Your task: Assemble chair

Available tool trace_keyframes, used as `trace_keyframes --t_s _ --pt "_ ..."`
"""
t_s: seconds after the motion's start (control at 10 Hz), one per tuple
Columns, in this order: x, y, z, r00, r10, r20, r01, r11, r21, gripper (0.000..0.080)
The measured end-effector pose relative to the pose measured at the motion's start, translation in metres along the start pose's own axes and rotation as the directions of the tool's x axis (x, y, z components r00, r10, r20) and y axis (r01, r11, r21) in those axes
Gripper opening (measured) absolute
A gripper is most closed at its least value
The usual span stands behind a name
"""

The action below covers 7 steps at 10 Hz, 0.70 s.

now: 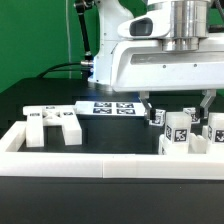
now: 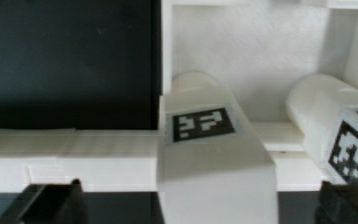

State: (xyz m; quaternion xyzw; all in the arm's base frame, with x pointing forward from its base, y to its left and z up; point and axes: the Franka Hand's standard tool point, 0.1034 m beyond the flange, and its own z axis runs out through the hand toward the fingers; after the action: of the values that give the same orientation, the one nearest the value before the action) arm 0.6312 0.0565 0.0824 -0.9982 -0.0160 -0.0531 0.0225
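Note:
The chair lies in loose white tagged parts. A blocky flat part [image 1: 55,125] rests at the exterior view's left. Several tagged posts [image 1: 180,130] stand clustered at the exterior view's right, against the rail. My gripper [image 1: 178,106] hangs open just above that cluster. In the wrist view one rounded post [image 2: 206,140] with a tag on it runs between my spread fingers [image 2: 51,200], with gaps on both sides; the gripper [image 2: 202,205] touches nothing. A second tagged post [image 2: 341,135] lies beside it.
The marker board [image 1: 110,108] lies flat on the black table behind the parts. A long low white border rail [image 1: 100,165] runs across the front, with a side rail [image 1: 15,135] at the exterior view's left. Green wall behind.

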Motion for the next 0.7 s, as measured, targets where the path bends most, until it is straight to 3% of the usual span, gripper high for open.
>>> trace_keyframes --t_s 0.1,0.2,0.3,0.4,0.7 --pt "0.0000 0.0001 0.0000 1.000 0.000 0.000 0.000 1.000 0.000 0.0548" --pt "0.0000 0.0001 0.0000 1.000 0.000 0.000 0.000 1.000 0.000 0.0395" --pt "0.0000 0.0001 -0.0001 1.000 0.008 0.000 -0.008 1.000 0.000 0.0395" --pt "0.0001 0.0001 -0.0001 1.000 0.008 0.000 -0.008 1.000 0.000 0.0287" --pt "0.0002 0.0006 -0.0002 0.987 0.160 0.000 -0.160 0.987 0.002 0.0287"
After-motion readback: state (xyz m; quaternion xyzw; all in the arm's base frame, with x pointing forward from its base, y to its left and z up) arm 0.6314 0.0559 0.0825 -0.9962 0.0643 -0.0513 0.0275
